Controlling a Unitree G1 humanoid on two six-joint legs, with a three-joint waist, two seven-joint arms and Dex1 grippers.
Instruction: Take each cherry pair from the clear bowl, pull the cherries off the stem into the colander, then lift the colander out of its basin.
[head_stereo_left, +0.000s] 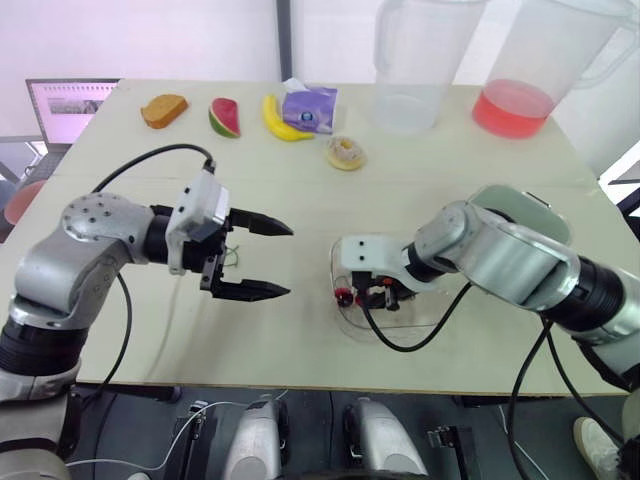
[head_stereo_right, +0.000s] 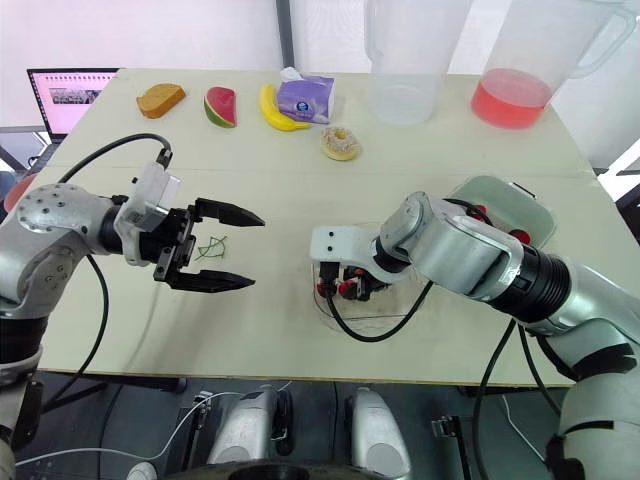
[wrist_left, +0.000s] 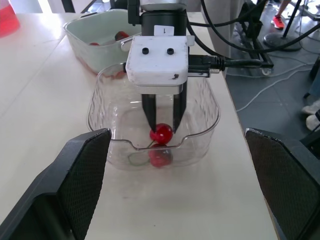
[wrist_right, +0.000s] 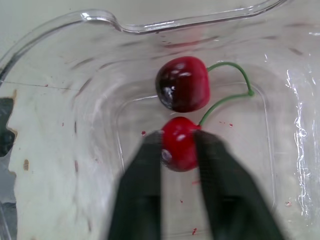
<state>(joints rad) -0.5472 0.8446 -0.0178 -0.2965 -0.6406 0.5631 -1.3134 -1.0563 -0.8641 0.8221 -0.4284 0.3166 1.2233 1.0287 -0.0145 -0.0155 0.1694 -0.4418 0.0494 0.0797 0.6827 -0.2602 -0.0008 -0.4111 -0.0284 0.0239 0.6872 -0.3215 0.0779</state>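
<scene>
The clear bowl (head_stereo_left: 347, 322) sits near the table's front edge, right of centre. My right gripper (wrist_right: 177, 145) reaches down into it and is closing on one red cherry (wrist_right: 176, 135) of a pair. The darker second cherry (wrist_right: 182, 84) lies just beyond, joined to the first by a green stem (wrist_right: 235, 90). My left gripper (head_stereo_left: 288, 260) hovers open and empty to the left of the bowl, pointing at it. The pale green basin (head_stereo_right: 500, 205) with the colander stands behind my right arm and holds a few red cherries (wrist_left: 121, 36).
Loose green stems (head_stereo_right: 212, 247) lie on the table by my left gripper. Along the far edge are bread (head_stereo_left: 163, 110), a watermelon slice (head_stereo_left: 224, 117), a banana (head_stereo_left: 280, 120), a tissue pack (head_stereo_left: 309, 108), a donut (head_stereo_left: 346, 153), a clear pitcher (head_stereo_left: 410, 70) and a pitcher of red liquid (head_stereo_left: 520, 80). A laptop (head_stereo_left: 68, 108) is at far left.
</scene>
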